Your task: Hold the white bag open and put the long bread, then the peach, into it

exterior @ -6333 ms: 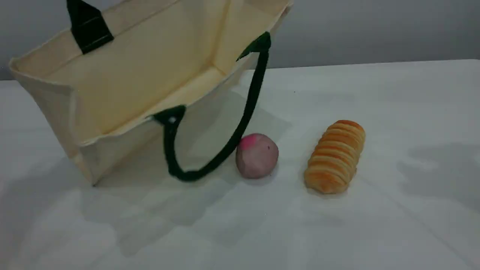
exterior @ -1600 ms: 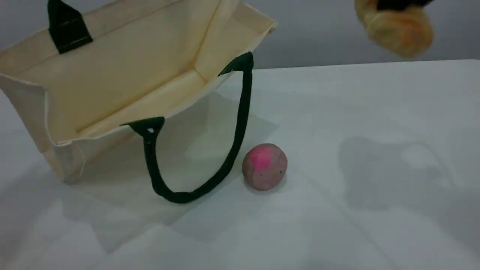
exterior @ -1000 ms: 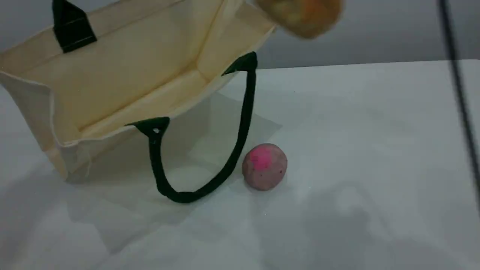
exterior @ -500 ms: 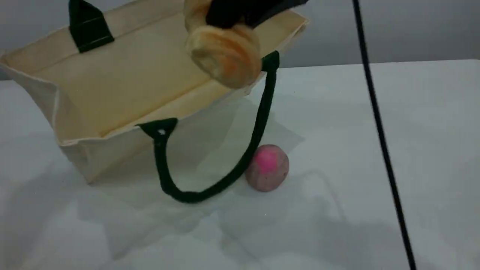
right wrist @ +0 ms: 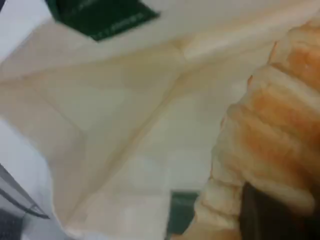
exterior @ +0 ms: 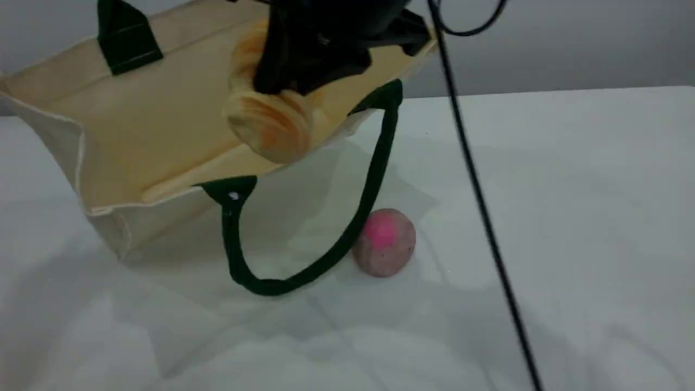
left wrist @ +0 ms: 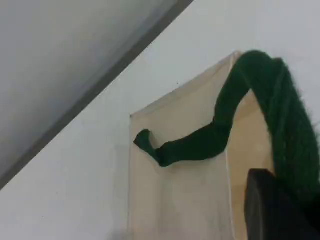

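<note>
The white bag (exterior: 163, 125) lies tilted at the left with its mouth open toward the camera. Its upper dark green handle (left wrist: 272, 100) runs into my left gripper (left wrist: 287, 200), which is shut on it. That gripper is outside the scene view. My right gripper (exterior: 288, 81) is shut on the long bread (exterior: 266, 127) and holds it inside the bag's mouth, above the lower wall. The right wrist view shows the long bread (right wrist: 270, 140) over the bag's cream inside (right wrist: 125, 125). The peach (exterior: 384, 243) rests on the table, touching the lower handle loop (exterior: 304, 276).
A black cable (exterior: 480, 195) hangs from the right arm and slants down across the table, right of the peach. The white tabletop (exterior: 570, 228) stretches right and forward. A grey wall (exterior: 570, 43) stands behind the table's far edge.
My right gripper has carried the long bread up from the table at the right and leftward into the bag's mouth. The bag shifted slightly right. The cable swung left with the arm.
</note>
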Action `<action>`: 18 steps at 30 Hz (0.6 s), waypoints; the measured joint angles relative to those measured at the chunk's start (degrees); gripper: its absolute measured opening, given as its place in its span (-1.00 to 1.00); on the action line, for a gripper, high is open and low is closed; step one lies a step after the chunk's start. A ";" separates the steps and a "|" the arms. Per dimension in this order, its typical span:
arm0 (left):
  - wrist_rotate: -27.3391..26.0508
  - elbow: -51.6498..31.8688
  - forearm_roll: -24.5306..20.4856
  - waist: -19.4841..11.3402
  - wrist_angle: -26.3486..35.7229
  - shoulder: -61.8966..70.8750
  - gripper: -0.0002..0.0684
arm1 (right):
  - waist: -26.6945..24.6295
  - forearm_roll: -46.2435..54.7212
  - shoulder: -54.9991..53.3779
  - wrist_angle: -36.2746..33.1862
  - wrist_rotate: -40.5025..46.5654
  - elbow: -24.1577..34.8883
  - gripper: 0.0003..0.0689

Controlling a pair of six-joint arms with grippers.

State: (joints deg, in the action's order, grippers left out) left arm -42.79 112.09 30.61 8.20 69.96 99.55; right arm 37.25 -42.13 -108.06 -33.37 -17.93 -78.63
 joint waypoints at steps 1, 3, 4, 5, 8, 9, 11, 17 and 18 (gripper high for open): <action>0.00 0.00 0.00 0.00 0.00 0.00 -0.74 | -0.06 0.00 -0.90 -0.16 0.00 -1.21 -0.77; 0.00 0.00 0.00 0.00 0.00 0.00 -0.74 | -0.13 0.00 -2.55 -0.16 0.00 -3.35 -0.77; 0.00 0.00 0.00 0.00 0.00 0.00 -0.74 | -0.13 -0.05 -3.45 -0.16 0.00 -4.46 -0.77; 0.00 0.00 0.00 0.00 0.00 0.00 -0.74 | -0.13 -0.05 -4.39 -0.10 0.00 -5.49 -0.77; 0.00 0.00 0.00 0.00 0.00 0.00 -0.74 | -0.13 -0.05 -7.05 0.37 0.00 -7.85 -0.77; 0.00 0.00 0.00 0.00 0.00 0.06 -0.74 | -0.13 -0.05 -7.75 0.78 0.00 -8.46 -0.77; 0.00 -0.07 0.00 0.00 -0.06 0.26 -0.74 | -0.13 -0.11 -9.33 1.66 0.07 -9.37 -0.77; -0.85 -2.78 1.30 0.00 -0.30 1.80 -0.74 | -0.13 -0.17 -12.61 3.03 0.92 -10.47 -0.78; -1.39 -3.28 1.40 0.00 -0.30 1.95 -0.74 | -0.13 -0.17 -12.85 3.59 1.00 -10.47 -0.78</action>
State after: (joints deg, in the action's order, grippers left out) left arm -44.18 108.81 32.01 8.20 69.66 101.50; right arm 37.12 -42.30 -120.91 -29.78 -16.94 -89.10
